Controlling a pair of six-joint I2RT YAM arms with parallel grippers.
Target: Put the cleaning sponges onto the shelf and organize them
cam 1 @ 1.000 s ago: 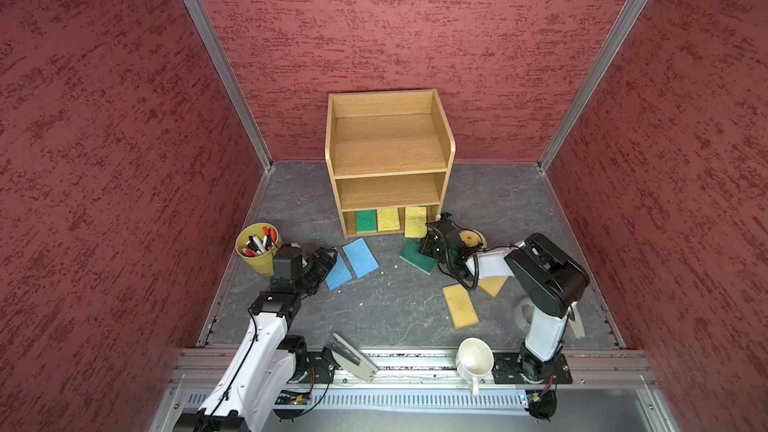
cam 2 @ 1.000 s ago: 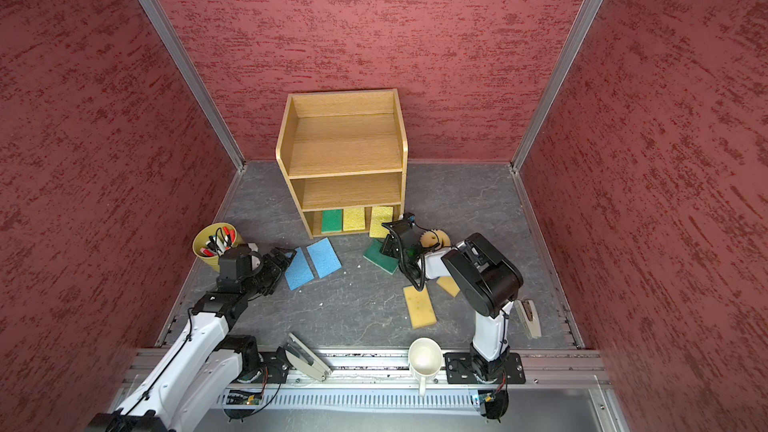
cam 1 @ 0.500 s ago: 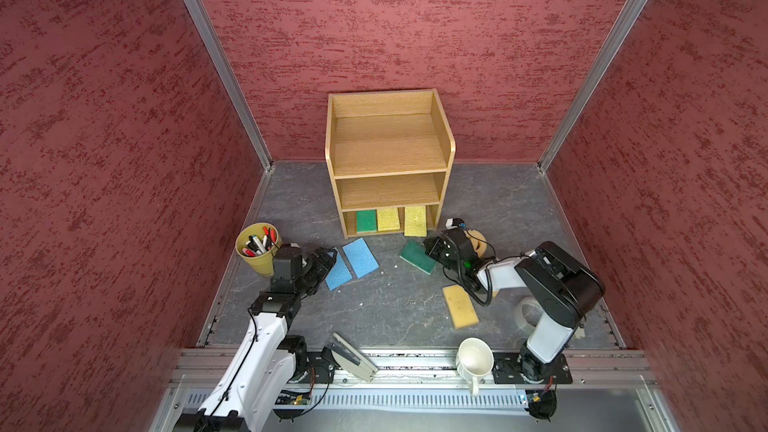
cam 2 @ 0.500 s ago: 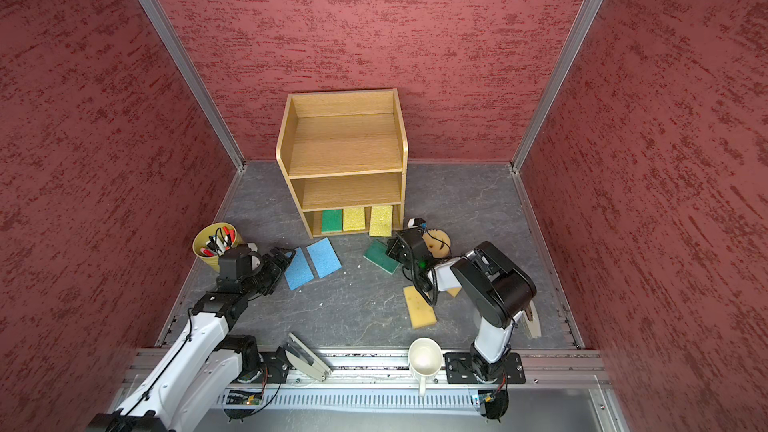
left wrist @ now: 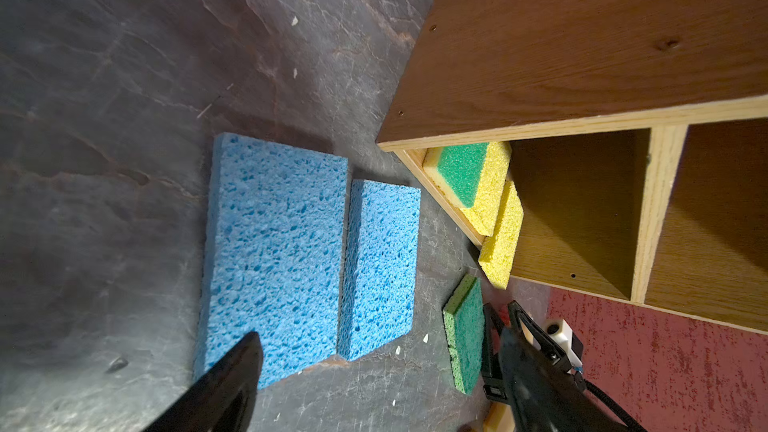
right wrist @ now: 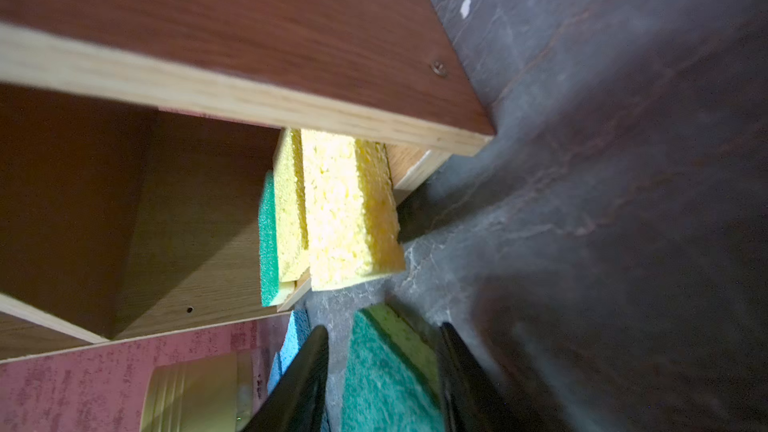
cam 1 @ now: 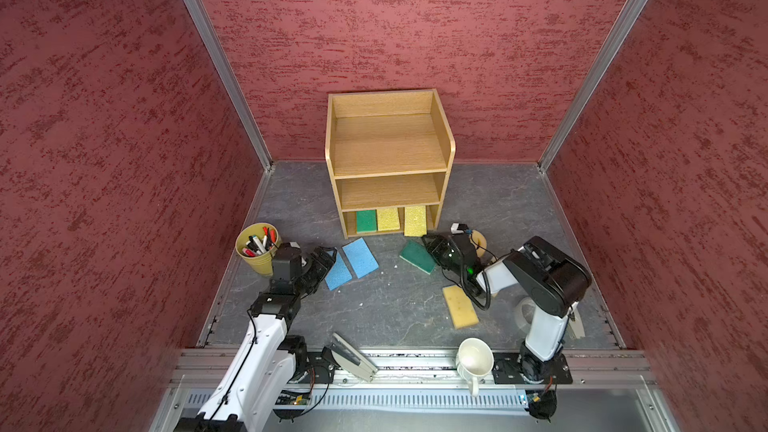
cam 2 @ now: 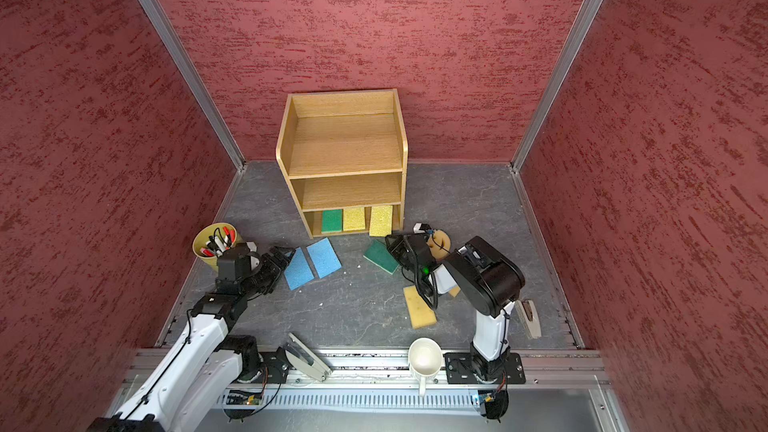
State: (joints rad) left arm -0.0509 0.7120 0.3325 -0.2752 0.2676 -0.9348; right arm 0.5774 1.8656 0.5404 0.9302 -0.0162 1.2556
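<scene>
Three sponges [cam 1: 388, 220] fill the shelf [cam 1: 388, 147]'s bottom tier; the right gripper [right wrist: 382, 328] straddles a dark green sponge [cam 1: 417, 256] on the floor [cam 1: 395, 301] nearby.
Its half-open jaws grip nothing; centring them before a gentle squeeze looks wise. The left gripper [cam 1: 326, 257], wide open and empty, sits beside two blue sponges [cam 1: 360, 257].
</scene>
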